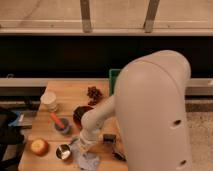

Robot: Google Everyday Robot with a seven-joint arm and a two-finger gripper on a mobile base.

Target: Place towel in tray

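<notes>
Grasp step: end effector (84, 148) low over towel (88, 161), gripper closed. Next: lift, carry to green tray (113, 80).

On the counter (70, 94) the bowl (81, 114) sits near the middle. The tray (113, 80) stands behind it to the right, the cup (49, 100) to its left. The towel (89, 161) lies in front of it, at the counter's near edge, and the tool (83, 148) hangs between bowl and towel.

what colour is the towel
Pale blue-grey; the towel shows in the camera view, lying right under the gripper.
</notes>
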